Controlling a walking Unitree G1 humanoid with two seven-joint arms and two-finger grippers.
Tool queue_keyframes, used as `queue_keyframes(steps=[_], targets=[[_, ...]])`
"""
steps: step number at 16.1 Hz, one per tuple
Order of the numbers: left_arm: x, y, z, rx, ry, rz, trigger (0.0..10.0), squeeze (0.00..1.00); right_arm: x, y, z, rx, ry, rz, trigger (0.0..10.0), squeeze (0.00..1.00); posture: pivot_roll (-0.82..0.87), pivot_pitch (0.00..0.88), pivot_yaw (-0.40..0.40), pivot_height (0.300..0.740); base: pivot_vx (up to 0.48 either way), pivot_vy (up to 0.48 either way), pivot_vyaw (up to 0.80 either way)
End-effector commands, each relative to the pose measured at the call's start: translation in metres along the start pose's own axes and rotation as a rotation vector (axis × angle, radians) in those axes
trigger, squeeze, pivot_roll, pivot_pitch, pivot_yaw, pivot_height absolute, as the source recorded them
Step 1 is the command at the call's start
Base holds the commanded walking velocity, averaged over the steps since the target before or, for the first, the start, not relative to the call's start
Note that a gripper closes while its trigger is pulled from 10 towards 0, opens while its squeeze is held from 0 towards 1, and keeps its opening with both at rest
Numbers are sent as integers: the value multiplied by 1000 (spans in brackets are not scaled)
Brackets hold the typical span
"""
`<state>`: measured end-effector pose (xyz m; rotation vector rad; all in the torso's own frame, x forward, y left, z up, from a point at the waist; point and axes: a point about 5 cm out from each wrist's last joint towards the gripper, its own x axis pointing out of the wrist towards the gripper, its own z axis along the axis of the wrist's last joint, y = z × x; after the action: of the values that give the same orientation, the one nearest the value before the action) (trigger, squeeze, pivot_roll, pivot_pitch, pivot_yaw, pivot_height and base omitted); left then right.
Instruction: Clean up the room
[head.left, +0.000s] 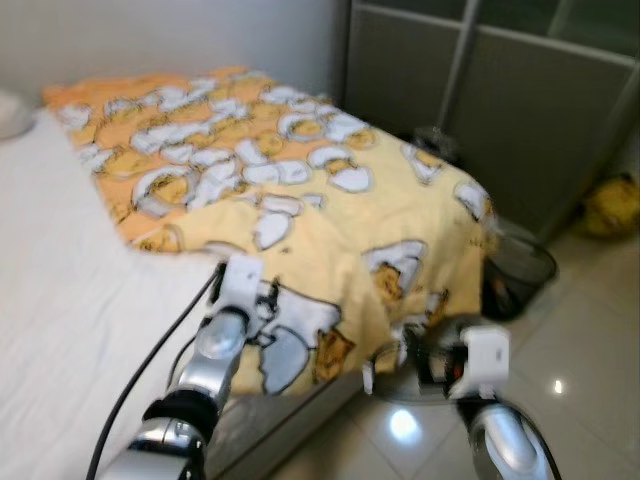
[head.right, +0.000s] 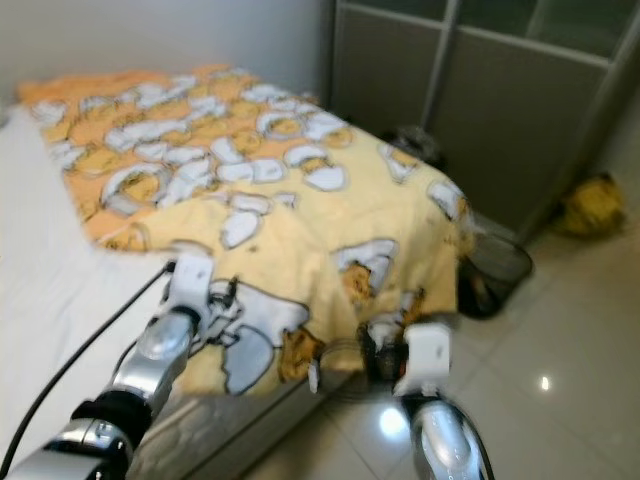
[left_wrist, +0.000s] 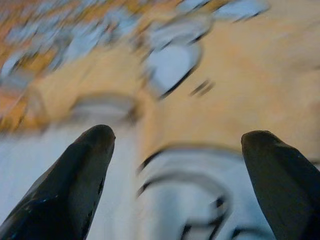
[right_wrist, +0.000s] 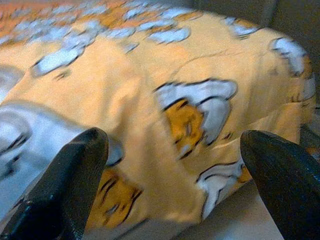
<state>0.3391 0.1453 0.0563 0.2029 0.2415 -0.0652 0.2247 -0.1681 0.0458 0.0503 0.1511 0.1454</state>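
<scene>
Both arms reach toward the bed (head.left: 60, 300), left end effector (left_wrist: 175, 145) and right end effector (right_wrist: 172, 145) with fingers spread wide and empty, the yellow blanket (head.left: 330, 210) lying just ahead of each, apparently readied to grip its hanging edge and straighten it.

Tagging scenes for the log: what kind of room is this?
Most likely a bedroom: a bed with a white sheet, a yellow cartoon-print blanket spread over it, and grey sliding wardrobe doors beside it.
</scene>
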Motion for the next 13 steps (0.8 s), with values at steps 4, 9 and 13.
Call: queue_keyframes(steps=[4, 9, 13], targets=[[-2, -13, -5, -105, -24, 51, 10000, 0, -52, -19, 5, -70, 105, 29, 10000, 0, -102, 256, -176, 740, 0, 0, 0], [-1, 30, 2, -104, -67, 346, 10000, 0, -88, -14, 15, -107, 172, 61, 10000, 0, -220, 346, -238, 740, 0, 0, 0], [-10, 54, 31, -44, -329, 469, 10000, 0, -112, -9, 11, -112, 244, 78, 10000, 0, -227, 351, -231, 740, 0, 0, 0]])
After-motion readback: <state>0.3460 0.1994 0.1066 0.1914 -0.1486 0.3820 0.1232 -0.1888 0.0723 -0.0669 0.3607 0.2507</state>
